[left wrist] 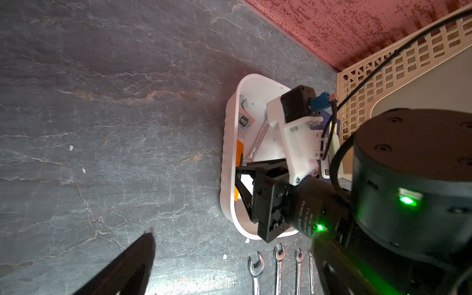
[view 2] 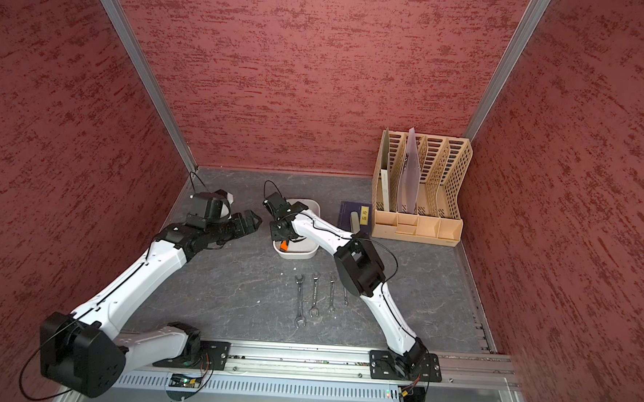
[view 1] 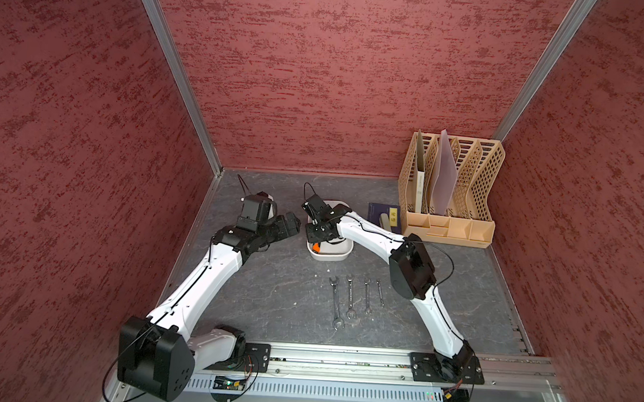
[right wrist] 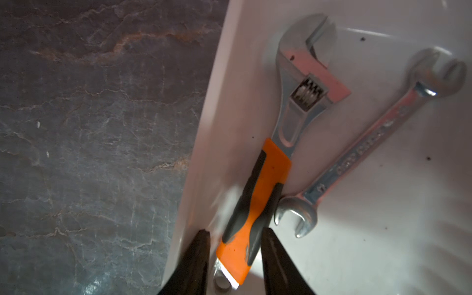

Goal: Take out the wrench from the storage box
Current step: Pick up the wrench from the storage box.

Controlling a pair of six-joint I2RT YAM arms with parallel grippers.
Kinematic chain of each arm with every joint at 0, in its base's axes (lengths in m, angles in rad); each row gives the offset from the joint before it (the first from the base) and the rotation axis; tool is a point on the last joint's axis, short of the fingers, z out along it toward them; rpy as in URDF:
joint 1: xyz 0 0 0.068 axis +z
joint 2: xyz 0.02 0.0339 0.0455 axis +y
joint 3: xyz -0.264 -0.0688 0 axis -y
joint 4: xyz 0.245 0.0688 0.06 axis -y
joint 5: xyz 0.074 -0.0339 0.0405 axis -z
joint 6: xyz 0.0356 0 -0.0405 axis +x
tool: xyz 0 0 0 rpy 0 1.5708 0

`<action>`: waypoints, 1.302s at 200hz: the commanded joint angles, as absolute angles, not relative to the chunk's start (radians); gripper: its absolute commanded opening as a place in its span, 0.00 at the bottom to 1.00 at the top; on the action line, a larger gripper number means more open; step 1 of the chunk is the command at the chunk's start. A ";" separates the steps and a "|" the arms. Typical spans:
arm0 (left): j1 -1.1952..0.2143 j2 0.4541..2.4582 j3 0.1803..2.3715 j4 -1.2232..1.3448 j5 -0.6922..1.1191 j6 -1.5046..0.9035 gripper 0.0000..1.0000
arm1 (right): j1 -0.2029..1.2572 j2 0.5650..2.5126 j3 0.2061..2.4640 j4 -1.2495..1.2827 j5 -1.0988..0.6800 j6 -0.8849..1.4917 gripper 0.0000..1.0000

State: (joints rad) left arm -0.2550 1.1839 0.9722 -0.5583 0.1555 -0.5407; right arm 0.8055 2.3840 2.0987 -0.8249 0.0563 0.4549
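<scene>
The white storage box lies mid-table, also in a top view. Inside it lie an adjustable wrench with an orange and black handle along one wall and a plain steel spanner beside it. My right gripper reaches down into the box. Its fingers straddle the end of the orange handle: one pad rests against the handle, the other stands a little off it. My left gripper hovers over the table left of the box, open and empty; both fingers show in the left wrist view.
Several steel spanners lie in a row on the grey table in front of the box. A tan lattice file rack stands at the back right, with a dark blue book beside it. Red walls close in three sides.
</scene>
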 commanded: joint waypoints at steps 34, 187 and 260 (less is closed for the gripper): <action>-0.242 1.187 0.971 -0.555 0.155 -0.518 1.00 | 0.795 2.433 2.167 -0.852 0.167 0.437 0.38; -0.231 1.206 0.971 -0.551 0.161 -0.519 1.00 | 0.775 2.566 2.205 -0.838 0.256 0.430 0.38; -0.221 1.207 0.971 -0.552 0.155 -0.519 1.00 | 0.767 2.546 2.153 -0.817 0.237 0.500 0.11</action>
